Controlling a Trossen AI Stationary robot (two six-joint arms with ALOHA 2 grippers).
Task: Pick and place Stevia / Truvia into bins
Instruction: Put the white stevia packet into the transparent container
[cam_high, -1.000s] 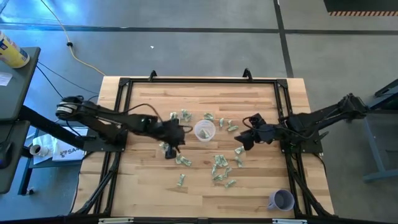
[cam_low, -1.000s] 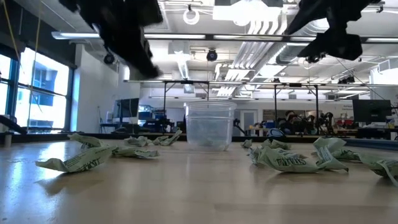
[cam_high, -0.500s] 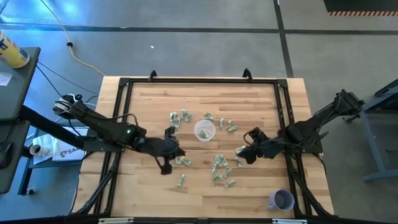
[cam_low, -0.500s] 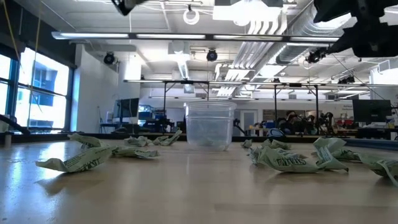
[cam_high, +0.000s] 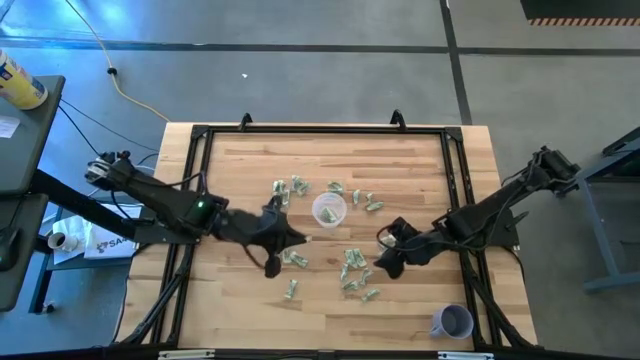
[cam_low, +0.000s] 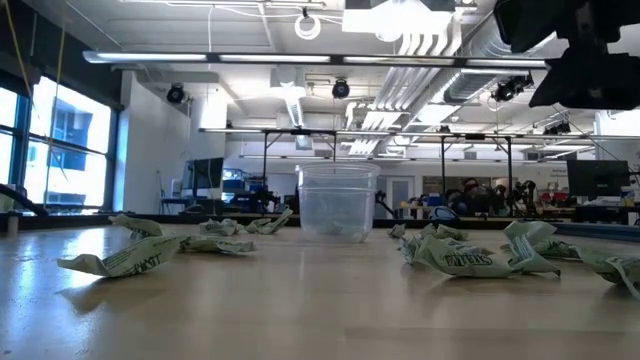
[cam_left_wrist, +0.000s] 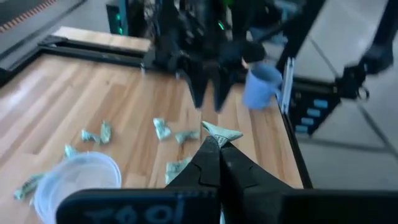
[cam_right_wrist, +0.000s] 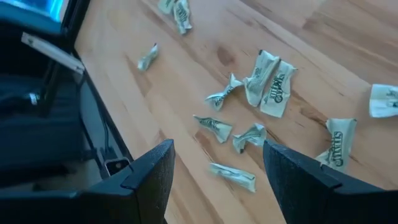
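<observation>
Several crumpled green-and-white sweetener packets (cam_high: 352, 268) lie flat on the wooden table around a small clear cup (cam_high: 328, 210), which stands upright mid-table; the cup also shows in the low view (cam_low: 338, 200). My left gripper (cam_high: 297, 238) is just left and near of the cup, raised, and shut on one packet (cam_left_wrist: 222, 132). My right gripper (cam_high: 384, 264) hovers open over the packets right and near of the cup. In the right wrist view, loose packets (cam_right_wrist: 249, 138) lie on the table under the space between its fingers (cam_right_wrist: 219, 155), untouched. My left gripper pinches the packet by one edge (cam_left_wrist: 219, 138) between its two fingertips. The rest of the crumpled packet sticks out past the tips. The packet is lifted clear of the table.
A lavender cup (cam_high: 452, 321) stands at the table's near right corner. A black frame (cam_high: 320, 130) runs around the table top. More packets (cam_high: 290, 187) lie left of and beyond the clear cup. Bare wood shows at the far side and near left.
My left gripper has risen from the table, out of the low view's top, and swung to point toward the table's right. My right gripper has gone toward the near edge over the packets.
</observation>
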